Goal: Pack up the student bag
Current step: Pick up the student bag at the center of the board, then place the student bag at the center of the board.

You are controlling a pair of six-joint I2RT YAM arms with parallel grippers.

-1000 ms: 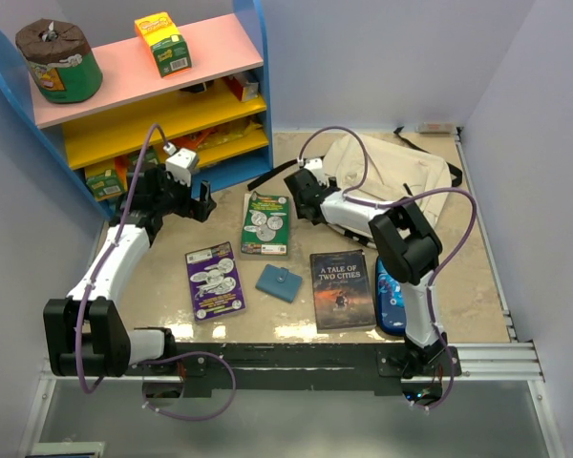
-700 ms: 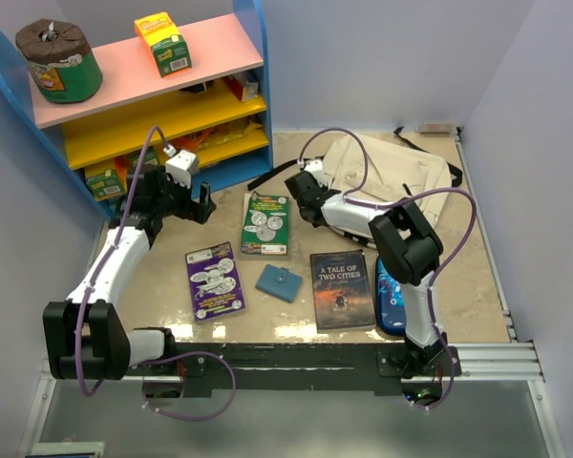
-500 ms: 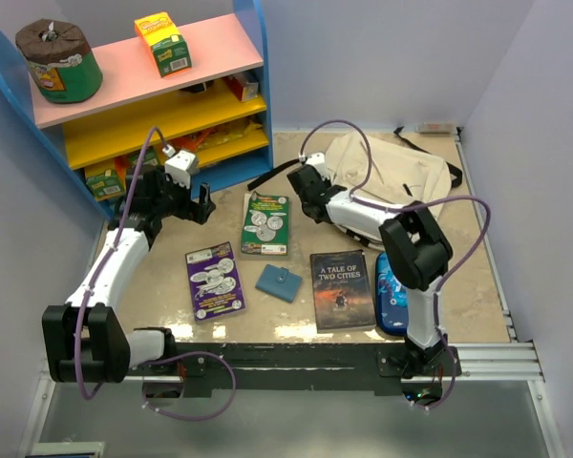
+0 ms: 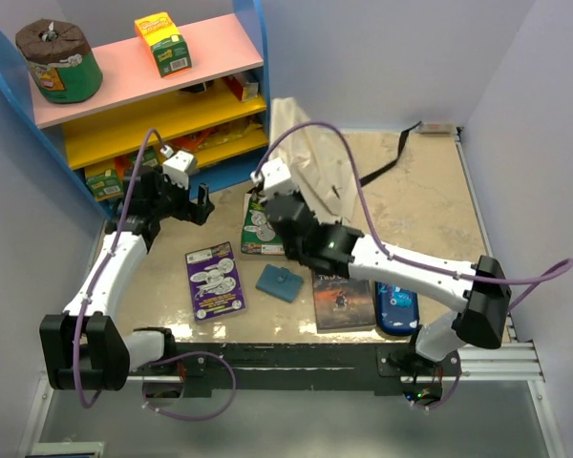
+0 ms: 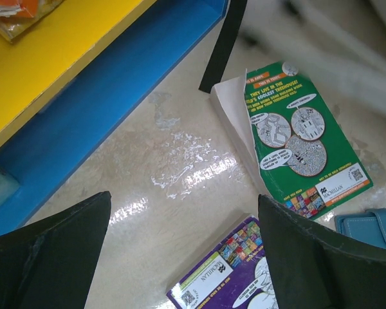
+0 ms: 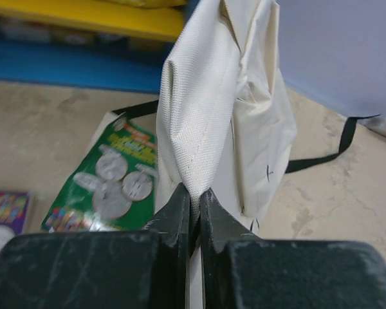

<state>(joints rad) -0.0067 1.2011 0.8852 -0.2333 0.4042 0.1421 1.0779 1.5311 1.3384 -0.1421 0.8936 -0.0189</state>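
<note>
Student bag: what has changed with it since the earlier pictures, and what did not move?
The right gripper, shut on the student bag, swung left toward the shelf and pulled the bag up off the table, where it had lain flat. The left gripper, green book, purple book and blue wallet stayed in place.

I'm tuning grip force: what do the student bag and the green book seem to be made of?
The student bag, pinched in the right gripper, looks like matte cream woven canvas: visible weave, stitched seam, soft folds. The green book looks like a paperback, printed card cover over white page edges; its sheen is unclear.
</note>
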